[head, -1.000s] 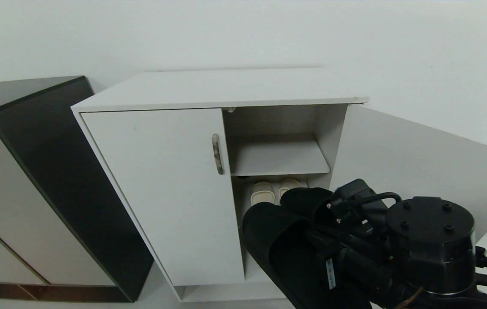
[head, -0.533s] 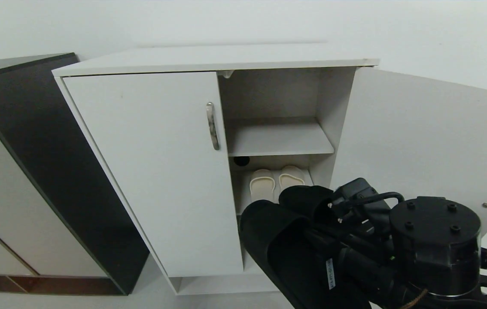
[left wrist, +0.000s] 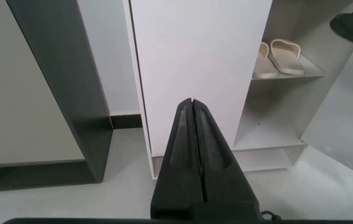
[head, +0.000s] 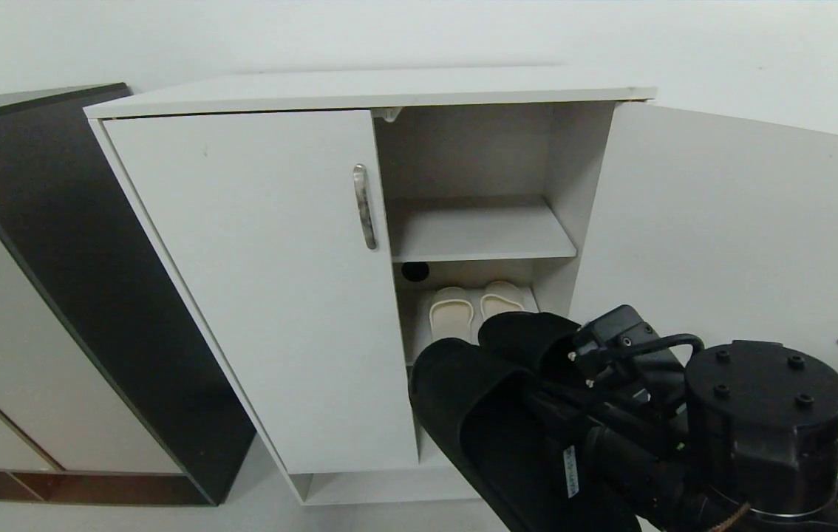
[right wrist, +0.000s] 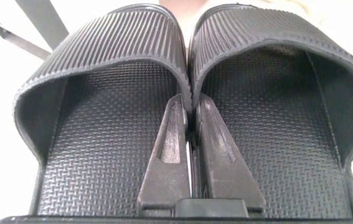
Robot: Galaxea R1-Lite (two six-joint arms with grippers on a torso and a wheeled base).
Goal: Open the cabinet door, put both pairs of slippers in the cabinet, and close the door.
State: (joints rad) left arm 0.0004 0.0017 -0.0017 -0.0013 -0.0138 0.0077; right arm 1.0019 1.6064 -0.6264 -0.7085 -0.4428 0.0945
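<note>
A pair of black ribbed rubber slippers is held side by side by the right gripper, whose fingers are clamped on the two touching inner walls. The pair is seen just in front of the white wooden cabinet, low at its opening. The right door is swung wide; the left door is closed. A pair of cream slippers is set on the lower shelf. The left gripper, fingers pressed together and empty, is pointed at the closed door.
</note>
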